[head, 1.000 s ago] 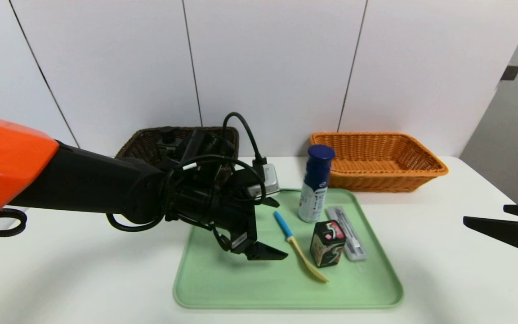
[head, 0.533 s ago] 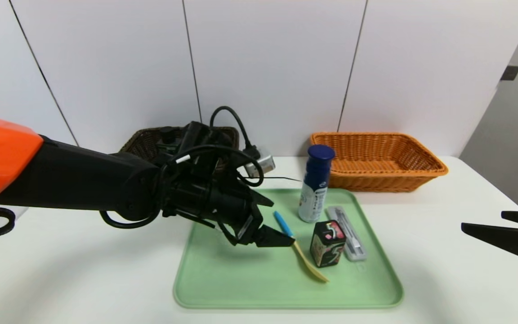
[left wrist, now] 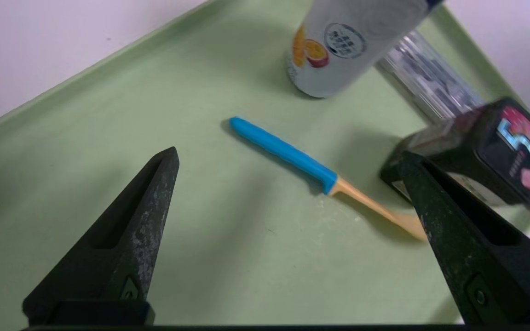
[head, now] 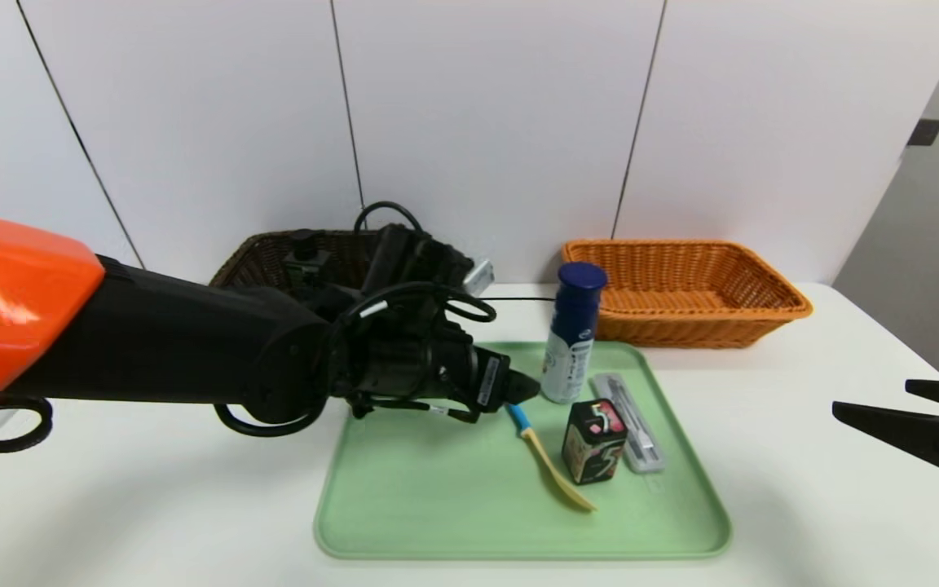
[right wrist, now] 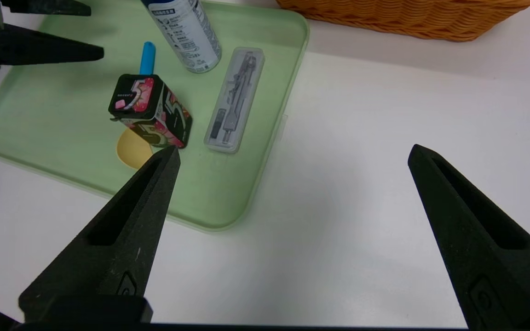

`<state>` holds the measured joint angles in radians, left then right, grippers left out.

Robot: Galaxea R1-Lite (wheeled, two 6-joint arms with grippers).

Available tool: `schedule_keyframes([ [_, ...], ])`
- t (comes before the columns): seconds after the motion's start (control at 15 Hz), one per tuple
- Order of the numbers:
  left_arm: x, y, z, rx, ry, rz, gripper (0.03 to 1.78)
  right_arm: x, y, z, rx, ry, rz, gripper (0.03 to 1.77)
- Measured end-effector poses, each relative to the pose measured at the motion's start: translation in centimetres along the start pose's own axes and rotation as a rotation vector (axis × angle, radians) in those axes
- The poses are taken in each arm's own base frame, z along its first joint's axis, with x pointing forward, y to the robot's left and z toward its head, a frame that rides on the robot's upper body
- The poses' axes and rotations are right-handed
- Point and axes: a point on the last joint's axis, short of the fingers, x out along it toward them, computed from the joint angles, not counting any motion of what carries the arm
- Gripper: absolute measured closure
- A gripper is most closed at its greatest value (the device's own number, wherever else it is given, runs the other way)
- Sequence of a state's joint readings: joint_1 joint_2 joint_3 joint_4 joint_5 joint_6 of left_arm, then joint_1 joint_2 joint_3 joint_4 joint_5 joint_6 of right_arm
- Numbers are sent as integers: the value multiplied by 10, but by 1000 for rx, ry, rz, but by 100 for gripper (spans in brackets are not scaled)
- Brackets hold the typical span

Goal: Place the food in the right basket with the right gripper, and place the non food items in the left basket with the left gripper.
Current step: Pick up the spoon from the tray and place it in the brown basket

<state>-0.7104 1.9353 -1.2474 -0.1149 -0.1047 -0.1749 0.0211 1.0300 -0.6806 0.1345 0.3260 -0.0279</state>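
On the green tray (head: 404,505) stand the food items: a white bottle with a dark blue cap (head: 571,334) and a small dark box with pink marks (head: 593,440). The blue-handled, yellow-tipped utensil (head: 547,461) lies left of the box, and a clear long case (head: 631,422) lies to its right. My left gripper (head: 518,388) hovers open over the utensil's blue handle (left wrist: 283,149), touching nothing. A black-capped bottle (head: 304,254) stands in the dark brown left basket (head: 253,254). The orange right basket (head: 685,289) is behind the tray. My right gripper (head: 873,397) hangs open over bare table.
The white table (head: 804,505) stretches round the tray. A white panelled wall stands right behind both baskets. My left arm and its cables cross over the tray's left half and hide part of the brown basket. In the right wrist view the tray's corner (right wrist: 228,220) lies beside my right gripper (right wrist: 293,151).
My left gripper has moved right and toward the back of the tray, turning at the wrist, and now sits over the utensil's blue handle. The right gripper has barely shifted.
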Motion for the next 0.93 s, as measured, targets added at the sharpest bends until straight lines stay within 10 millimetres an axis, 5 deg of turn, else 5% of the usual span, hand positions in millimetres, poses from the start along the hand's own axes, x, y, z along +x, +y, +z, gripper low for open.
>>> schedule_keyframes([
  [0.93,26,-56,-17,-45,64,273,12,-1,0,-4,3,5,0,9],
])
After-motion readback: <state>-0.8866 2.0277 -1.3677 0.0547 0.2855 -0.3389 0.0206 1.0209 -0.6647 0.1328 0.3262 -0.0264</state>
